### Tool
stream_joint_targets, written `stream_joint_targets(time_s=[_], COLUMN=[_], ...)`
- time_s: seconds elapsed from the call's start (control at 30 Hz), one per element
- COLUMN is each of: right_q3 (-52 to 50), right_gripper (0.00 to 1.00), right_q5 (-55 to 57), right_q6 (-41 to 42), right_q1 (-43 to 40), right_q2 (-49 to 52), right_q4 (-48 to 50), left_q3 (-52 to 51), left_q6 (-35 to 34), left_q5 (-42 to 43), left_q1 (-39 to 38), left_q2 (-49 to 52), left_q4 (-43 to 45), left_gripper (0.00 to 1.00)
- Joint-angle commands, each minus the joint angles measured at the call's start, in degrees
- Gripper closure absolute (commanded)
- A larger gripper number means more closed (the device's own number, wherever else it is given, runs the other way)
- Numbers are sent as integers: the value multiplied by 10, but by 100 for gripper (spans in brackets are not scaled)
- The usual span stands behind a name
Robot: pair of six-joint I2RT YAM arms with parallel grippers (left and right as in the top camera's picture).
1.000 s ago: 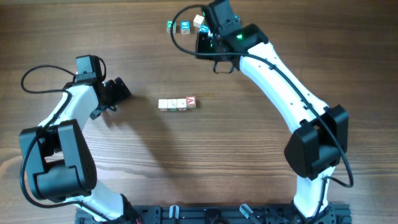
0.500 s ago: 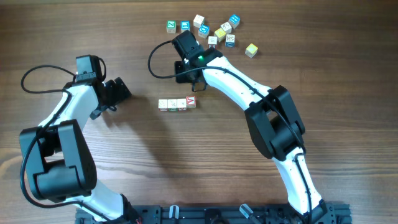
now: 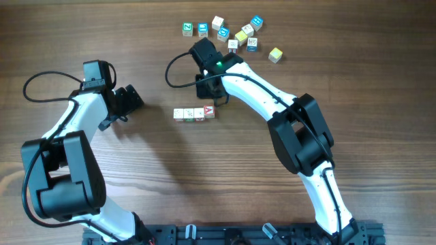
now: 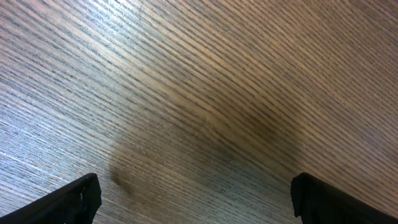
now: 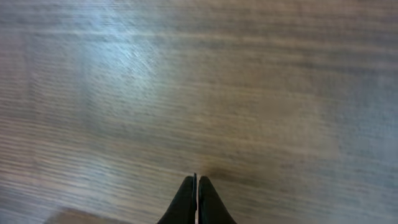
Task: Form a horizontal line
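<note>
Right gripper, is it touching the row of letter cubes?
Apart. The right wrist view shows the shut right gripper with only bare table around its tips; overhead, the row of letter cubes lies just clear.

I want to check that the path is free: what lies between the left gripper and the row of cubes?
Nothing: in the overhead view only bare table shows between the left gripper and the horizontal line of cubes.

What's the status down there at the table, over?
Left tool open, empty, off to one side. Right tool shut, empty, close to row. Row straight except right-end cube, slightly back. Loose cubes scattered apart beyond it.
</note>
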Motion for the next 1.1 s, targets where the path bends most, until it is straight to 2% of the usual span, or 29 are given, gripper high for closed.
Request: stream_joint_targets(time_s=[0.0,0.23,0.67,0.97,1.07], right_q3=[-5,-5,-5,-5,-5], right_gripper=[96,96,96,96,96], right_q5=[-33,-80,-98,-97,-43], right_q6=[16,15,14,2,4], right_q1=[2,2,2,2,2], right_q2=[8,8,8,8,8], right_q4=[-17,-26,-58,-61,-48], left_q3=[-2,-2,-2,-2,-2], left_q6=[-3,-3,-3,-3,-3], left_q5=[-3,-3,-3,-3,-3], left_q1=[2,2,2,2,2], left_q2=[2,2,2,2,2], left_q4=[0,0,0,0,0], left_gripper=[0,0,0,0,0])
